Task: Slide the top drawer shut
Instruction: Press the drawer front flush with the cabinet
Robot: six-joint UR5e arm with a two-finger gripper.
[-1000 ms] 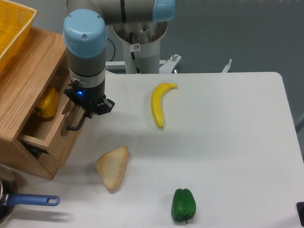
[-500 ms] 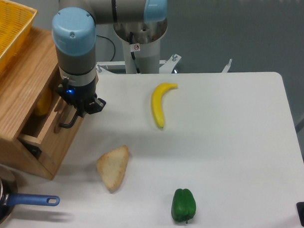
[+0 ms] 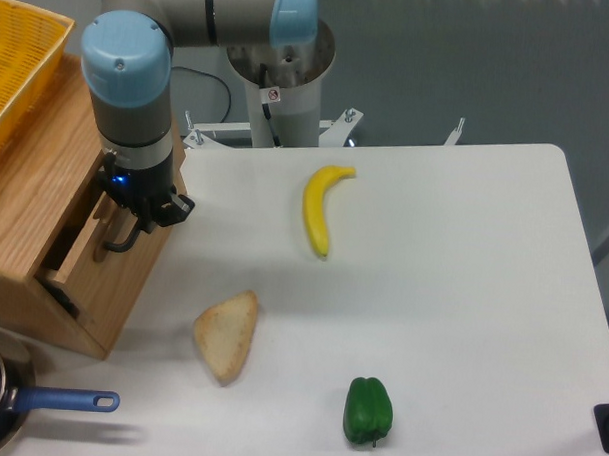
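Light-wood top drawer (image 3: 81, 248), thin black bar handle (image 3: 121, 238)

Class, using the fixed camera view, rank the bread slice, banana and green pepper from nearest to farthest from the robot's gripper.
Measured from the gripper at the top drawer:
1. Bread slice, front of the table.
2. Banana, toward the back, mid-table.
3. Green pepper, front edge.

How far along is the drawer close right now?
Mostly done: the top drawer shows only a narrow gap at the cabinet. In hand: the gripper sits at the handle, pressing on the front. Left: the last bit until flush.
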